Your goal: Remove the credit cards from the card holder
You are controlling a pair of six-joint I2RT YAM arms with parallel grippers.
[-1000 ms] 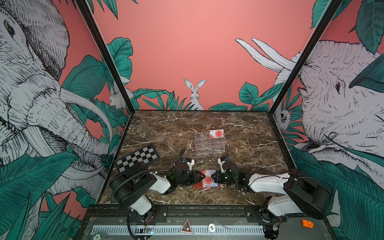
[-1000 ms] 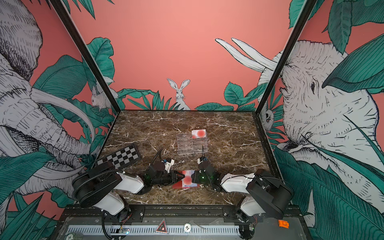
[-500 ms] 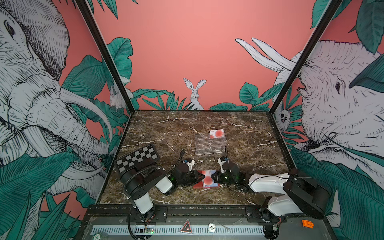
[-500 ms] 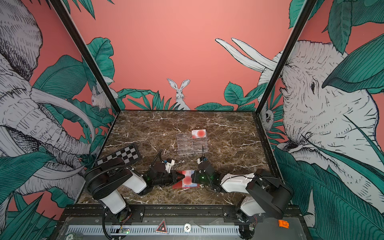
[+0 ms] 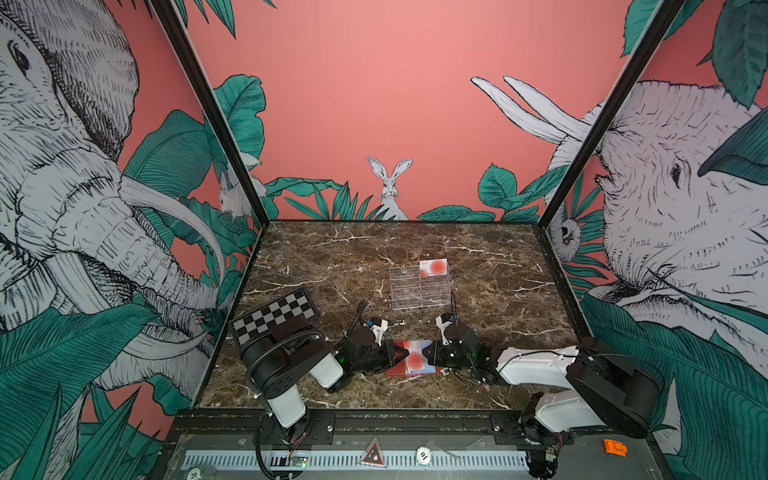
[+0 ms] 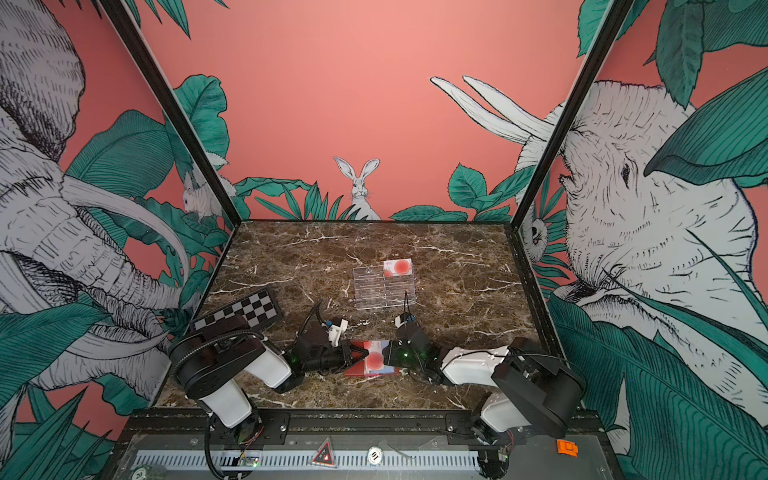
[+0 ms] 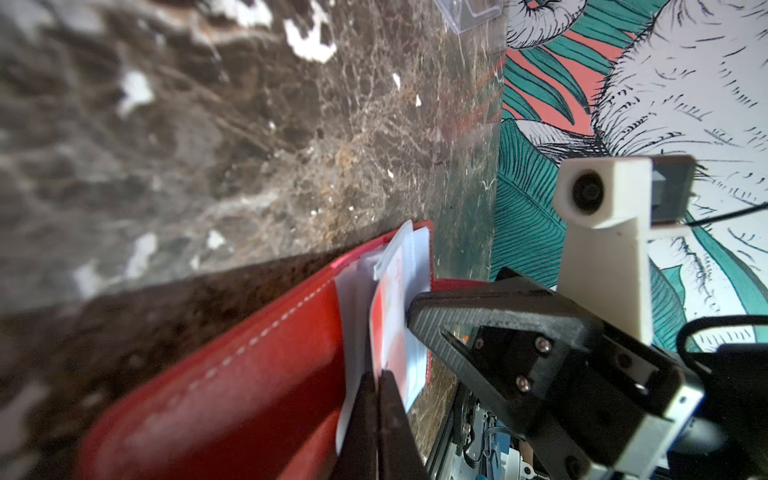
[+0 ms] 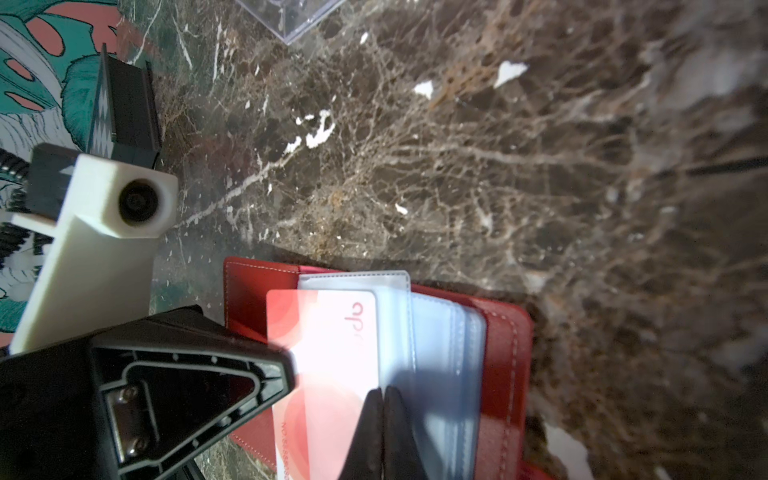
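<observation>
The red card holder lies open on the marble near the front edge, between my two grippers. A white credit card with a red circle sticks partly out of its clear sleeves. In the left wrist view my left gripper is shut on that card's edge. My right gripper is shut on the edge of the clear sleeves, beside the card. A second white and red card stands in the acrylic stand.
In both top views the clear acrylic tiered stand sits mid-table behind the grippers. A black-and-white chequered board sits on the table at the left. The enclosure walls close in the table on three sides.
My left gripper's jaws have shut on the card's edge, and the left arm's elbow has swung to the right. The right gripper and the card holder have stayed where they were.
</observation>
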